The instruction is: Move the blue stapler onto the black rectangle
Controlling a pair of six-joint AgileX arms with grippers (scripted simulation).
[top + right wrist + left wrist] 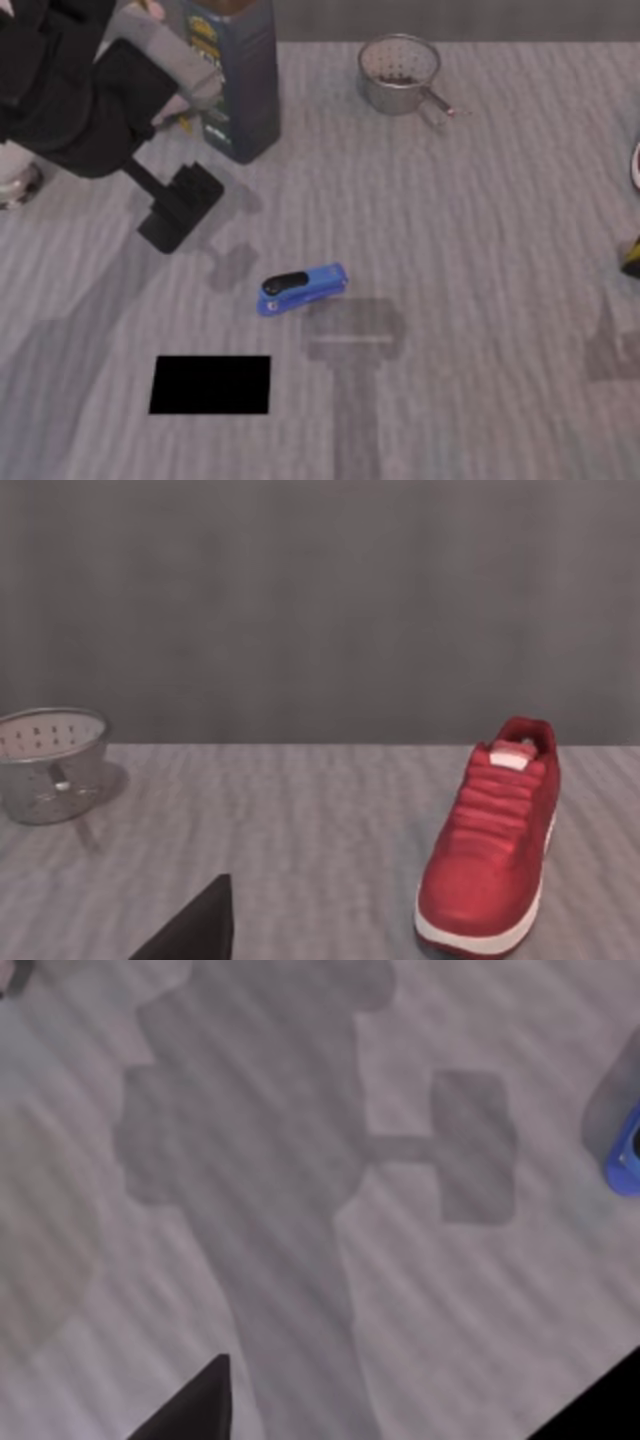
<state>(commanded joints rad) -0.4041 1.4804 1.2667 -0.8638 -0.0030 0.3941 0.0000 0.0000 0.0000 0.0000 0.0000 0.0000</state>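
The blue stapler lies flat near the table's middle, its black oval patch toward the left end. The black rectangle is below and left of it, with nothing on it. My left gripper hangs open above the table, up and left of the stapler, holding nothing. In the left wrist view one dark fingertip shows, the stapler peeks in at the edge, and a corner of the black rectangle shows. My right gripper is parked off the right side, open and holding nothing.
A tall dark-blue box stands at the back left, close to my left arm. A metal strainer sits at the back centre. A red shoe rests at the right edge. Grey gripper shadows fall beside the stapler.
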